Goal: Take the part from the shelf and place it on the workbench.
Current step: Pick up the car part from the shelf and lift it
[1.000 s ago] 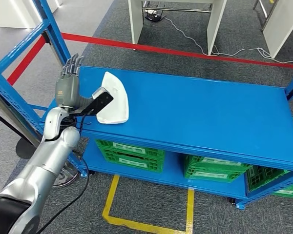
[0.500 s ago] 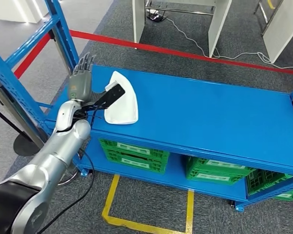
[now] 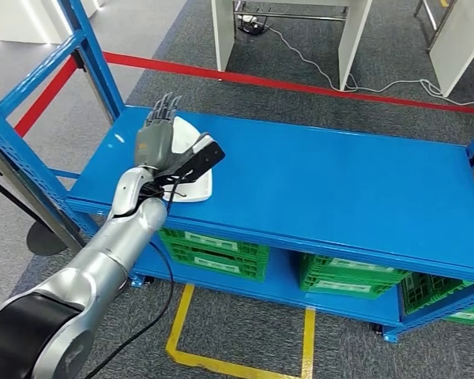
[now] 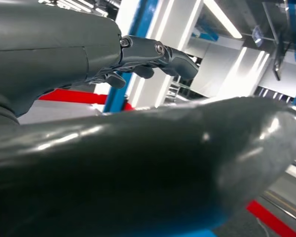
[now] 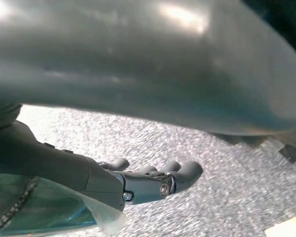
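Note:
The white curved part (image 3: 197, 185) lies at the left end of the blue shelf top (image 3: 342, 189). My left hand (image 3: 158, 136) hovers over the part's left side with its fingers (image 3: 165, 105) stretched out and apart, holding nothing. The hand and the black block at its wrist cover much of the part. In the left wrist view the same hand (image 4: 101, 54) shows straight fingers (image 4: 158, 52) with nothing between them. My right hand (image 5: 139, 182) hangs over grey carpet with its fingers extended and nothing in them.
Green crates (image 3: 213, 249) fill the lower shelf level. Blue uprights (image 3: 92, 55) stand at the shelf's left end. A red line (image 3: 282, 83) crosses the carpet behind the shelf, with white bench legs (image 3: 351, 39) beyond. Yellow floor tape (image 3: 181, 332) lies in front.
My left hand has moved right, from beside the shelf's left edge to over the white part. The part has stayed in place. The camera shifted slightly.

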`<action>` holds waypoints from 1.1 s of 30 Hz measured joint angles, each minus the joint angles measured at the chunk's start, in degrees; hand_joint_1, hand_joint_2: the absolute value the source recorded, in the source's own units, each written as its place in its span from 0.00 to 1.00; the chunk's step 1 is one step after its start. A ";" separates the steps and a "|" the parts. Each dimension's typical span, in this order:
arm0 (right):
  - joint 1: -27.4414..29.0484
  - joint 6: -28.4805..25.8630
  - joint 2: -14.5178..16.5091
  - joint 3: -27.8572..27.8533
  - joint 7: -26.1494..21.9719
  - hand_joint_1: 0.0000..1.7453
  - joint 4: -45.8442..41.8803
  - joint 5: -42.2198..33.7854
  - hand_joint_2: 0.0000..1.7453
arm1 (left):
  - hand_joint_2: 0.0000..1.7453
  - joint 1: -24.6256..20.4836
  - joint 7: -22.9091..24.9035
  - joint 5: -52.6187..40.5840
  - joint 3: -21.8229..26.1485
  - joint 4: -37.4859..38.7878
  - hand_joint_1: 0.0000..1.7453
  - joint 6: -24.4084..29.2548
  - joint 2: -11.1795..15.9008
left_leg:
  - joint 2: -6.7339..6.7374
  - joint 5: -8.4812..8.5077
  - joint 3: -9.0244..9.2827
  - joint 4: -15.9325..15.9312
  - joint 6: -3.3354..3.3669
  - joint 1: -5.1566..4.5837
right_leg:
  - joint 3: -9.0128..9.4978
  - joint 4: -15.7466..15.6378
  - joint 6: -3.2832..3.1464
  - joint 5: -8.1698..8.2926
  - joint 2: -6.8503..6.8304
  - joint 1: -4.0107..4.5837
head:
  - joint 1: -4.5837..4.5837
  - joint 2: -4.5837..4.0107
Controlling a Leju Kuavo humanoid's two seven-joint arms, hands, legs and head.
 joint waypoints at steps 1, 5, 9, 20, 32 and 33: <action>-0.04 0.11 -0.01 0.00 0.03 0.00 0.00 0.15 0.00 | 0.00 0.04 -0.13 0.20 0.00 0.00 0.00 0.03 -0.22 | 0.04 -1.79 -1.43 3.39 -0.26 0.05 | 0.01 0.00 -0.18 -0.01 -0.01 -0.01 | -0.04 0.00; 0.04 0.31 0.00 0.01 0.13 0.00 0.00 0.46 0.00 | 0.00 0.50 -0.24 0.78 0.00 0.00 0.00 -0.14 -0.96 | 0.05 -4.01 -5.41 12.19 -0.36 0.13 | 0.10 0.03 -0.30 -0.06 0.02 0.01 | -0.05 0.00; -0.01 0.28 0.07 0.00 0.16 0.00 0.00 0.53 0.00 | 0.00 0.24 0.91 -0.34 -0.34 0.00 0.00 -1.87 -1.96 | 0.06 2.54 0.64 -1.20 0.96 -0.22 | 0.20 0.10 0.07 -0.16 0.08 0.25 | -0.02 0.00; 0.09 0.71 0.11 -0.01 0.87 0.00 0.00 0.75 0.00 | 1.00 2.13 3.76 -2.33 -3.66 0.21 0.00 -7.21 -3.75 | 0.10 3.18 2.07 -4.87 2.56 -0.02 | -7.83 15.44 2.56 -6.39 -0.15 0.02 | 0.66 0.00; 0.04 1.08 0.02 -0.03 0.81 0.00 0.00 1.29 0.00 | 1.00 3.05 3.27 -2.50 -6.14 0.91 0.00 -9.72 -3.64 | -0.02 -2.58 -1.99 4.79 -0.31 -0.03 | 0.50 -0.35 -0.03 -0.10 -0.03 -0.27 | 0.51 0.00; 0.05 1.12 0.02 -0.03 0.80 0.00 0.00 1.31 0.00 | 1.00 3.29 3.26 -2.51 -6.21 1.00 0.00 -9.74 -3.57 | -0.02 -4.16 -3.74 8.67 -0.45 0.02 | 0.51 -0.34 -0.10 -0.13 -0.03 -0.27 | 0.51 0.00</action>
